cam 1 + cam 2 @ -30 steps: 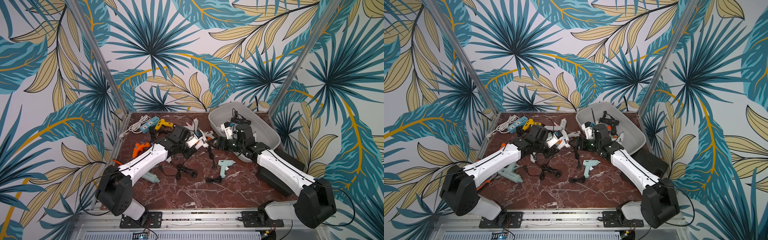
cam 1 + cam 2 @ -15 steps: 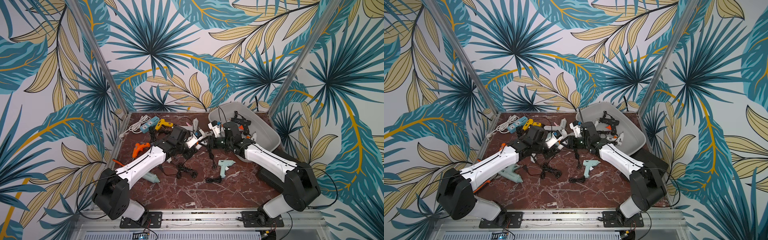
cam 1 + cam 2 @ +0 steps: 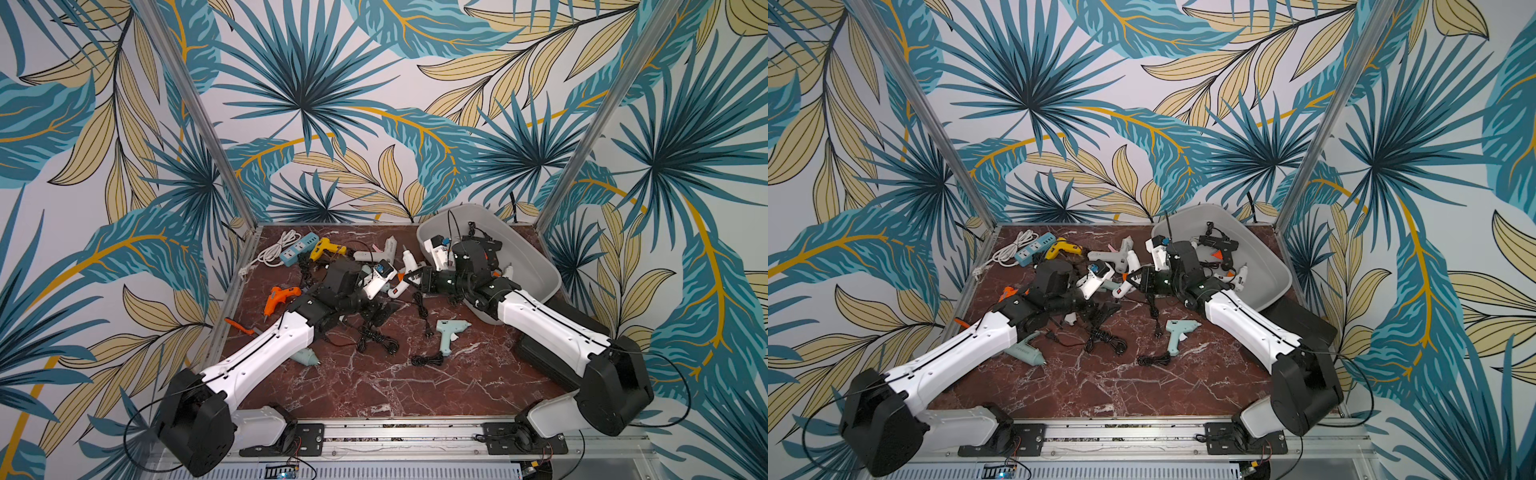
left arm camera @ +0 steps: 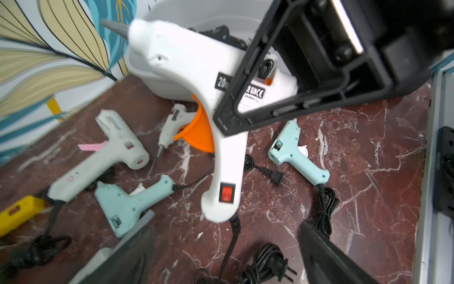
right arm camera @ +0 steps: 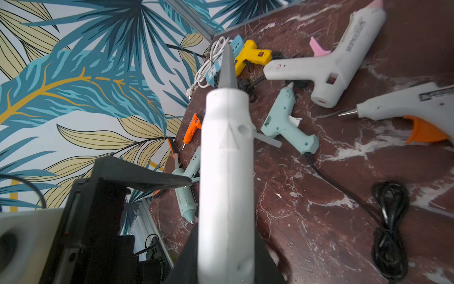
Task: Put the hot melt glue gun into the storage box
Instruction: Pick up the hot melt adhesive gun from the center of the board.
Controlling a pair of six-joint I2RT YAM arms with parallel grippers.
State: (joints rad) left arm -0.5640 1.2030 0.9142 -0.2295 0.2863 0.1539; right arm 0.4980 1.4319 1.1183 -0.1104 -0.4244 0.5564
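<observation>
I see the white hot melt glue gun, orange trigger, red switch, up in the air just outside the open light-grey storage box.

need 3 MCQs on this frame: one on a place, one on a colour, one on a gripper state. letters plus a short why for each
1. The yellow glue gun lies:
A) at the far side, beside the power strip
B) at the near edge
C) dead centre

2. The trigger of the held white glue gun is:
A) pink
B) orange
C) black

3. The right gripper is:
A) open, holding nothing
B) shut on a cord
C) shut on the white glue gun

Answers:
1 A: both top views show it next to the power strip, near the back wall.
2 B: the left wrist view shows an orange trigger under the white body.
3 C: the right wrist view shows the white barrel clamped between its fingers.
</observation>
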